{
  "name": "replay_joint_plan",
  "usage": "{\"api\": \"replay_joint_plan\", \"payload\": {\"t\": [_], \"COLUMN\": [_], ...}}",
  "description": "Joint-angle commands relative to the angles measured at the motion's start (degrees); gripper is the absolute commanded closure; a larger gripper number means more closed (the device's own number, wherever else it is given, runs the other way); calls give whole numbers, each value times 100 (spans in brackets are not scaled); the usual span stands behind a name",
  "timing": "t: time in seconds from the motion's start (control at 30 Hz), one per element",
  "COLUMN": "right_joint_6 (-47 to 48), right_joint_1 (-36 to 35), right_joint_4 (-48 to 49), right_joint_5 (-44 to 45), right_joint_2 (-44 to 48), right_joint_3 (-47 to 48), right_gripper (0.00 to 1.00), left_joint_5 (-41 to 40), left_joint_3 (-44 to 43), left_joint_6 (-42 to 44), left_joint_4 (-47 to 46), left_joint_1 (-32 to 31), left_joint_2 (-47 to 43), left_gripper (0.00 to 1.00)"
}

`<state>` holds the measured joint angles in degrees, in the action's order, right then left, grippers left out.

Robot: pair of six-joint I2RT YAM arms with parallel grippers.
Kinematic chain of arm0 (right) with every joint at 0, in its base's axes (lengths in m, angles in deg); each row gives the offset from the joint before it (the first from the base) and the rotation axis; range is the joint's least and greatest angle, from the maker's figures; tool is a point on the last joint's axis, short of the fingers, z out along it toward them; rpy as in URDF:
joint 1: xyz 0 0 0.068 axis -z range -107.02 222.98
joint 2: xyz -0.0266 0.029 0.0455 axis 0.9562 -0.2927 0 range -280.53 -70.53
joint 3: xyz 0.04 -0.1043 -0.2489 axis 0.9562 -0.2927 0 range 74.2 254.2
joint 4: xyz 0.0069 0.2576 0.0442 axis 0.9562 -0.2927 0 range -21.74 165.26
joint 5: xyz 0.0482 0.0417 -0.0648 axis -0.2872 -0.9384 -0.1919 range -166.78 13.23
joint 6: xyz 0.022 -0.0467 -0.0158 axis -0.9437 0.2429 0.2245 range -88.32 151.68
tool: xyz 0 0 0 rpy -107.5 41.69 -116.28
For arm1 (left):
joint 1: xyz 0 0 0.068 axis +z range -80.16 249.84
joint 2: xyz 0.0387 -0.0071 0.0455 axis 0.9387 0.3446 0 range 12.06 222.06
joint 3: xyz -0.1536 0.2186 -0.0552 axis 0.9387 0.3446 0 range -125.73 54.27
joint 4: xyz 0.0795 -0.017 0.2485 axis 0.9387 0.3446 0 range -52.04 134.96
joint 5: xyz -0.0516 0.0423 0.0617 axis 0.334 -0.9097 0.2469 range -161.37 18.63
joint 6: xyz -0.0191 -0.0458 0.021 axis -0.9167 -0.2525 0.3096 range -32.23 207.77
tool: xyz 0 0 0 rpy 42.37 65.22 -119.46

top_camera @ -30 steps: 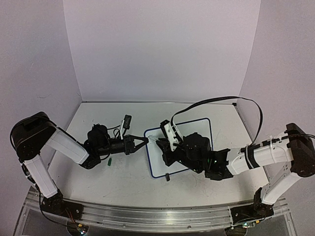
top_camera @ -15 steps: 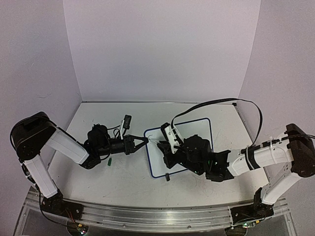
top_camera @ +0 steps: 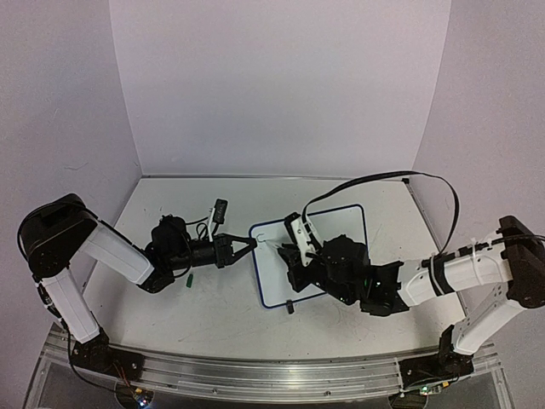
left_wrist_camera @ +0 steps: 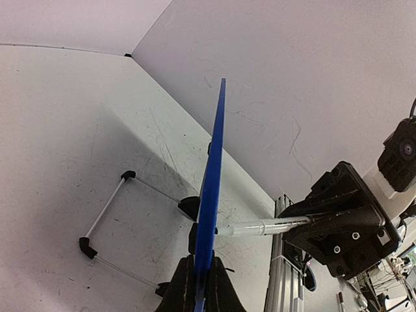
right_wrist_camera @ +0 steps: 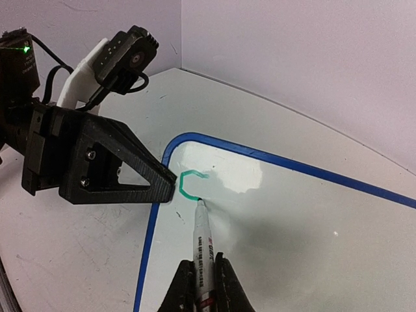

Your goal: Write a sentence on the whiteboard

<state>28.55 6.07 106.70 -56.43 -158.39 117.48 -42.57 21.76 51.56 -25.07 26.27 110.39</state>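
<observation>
Light, stiff and likely to skid, the small blue-rimmed white whiteboard point(right_wrist_camera: 312, 221) wants a rim pinch, as the left gripper point(top_camera: 252, 244) gives; the right gripper point(right_wrist_camera: 203, 286) clamps a slim white marker point(right_wrist_camera: 203, 250).

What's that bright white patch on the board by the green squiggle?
Right wrist view: it is light glaring off the whiteboard, beside the green stroke; the table's far edge looks bowed by the lens. Left wrist view: the board's blue rim blurs nearest the camera.
</observation>
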Motion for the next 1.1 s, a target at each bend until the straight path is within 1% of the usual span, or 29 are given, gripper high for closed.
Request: {"api": "replay_joint_plan", "payload": {"t": [0.0, 0.73, 1.07], "right_joint_6": [-103, -216, -231], "right_joint_1": [21, 21, 21], "right_joint_4": [-206, -329, -325], "right_joint_5": [270, 57, -190], "right_joint_2": [114, 173, 90], "right_joint_3": [-73, -215, -180], "right_gripper": [100, 100, 100], "left_joint_5": [179, 162, 192], "left_joint_3": [32, 43, 34], "left_joint_6": [-125, -132, -125], "left_joint_4": [-195, -197, -184], "left_joint_1": [-64, -55, -47], "left_joint_2": [-143, -127, -122], "left_gripper": [100, 100, 100]}}
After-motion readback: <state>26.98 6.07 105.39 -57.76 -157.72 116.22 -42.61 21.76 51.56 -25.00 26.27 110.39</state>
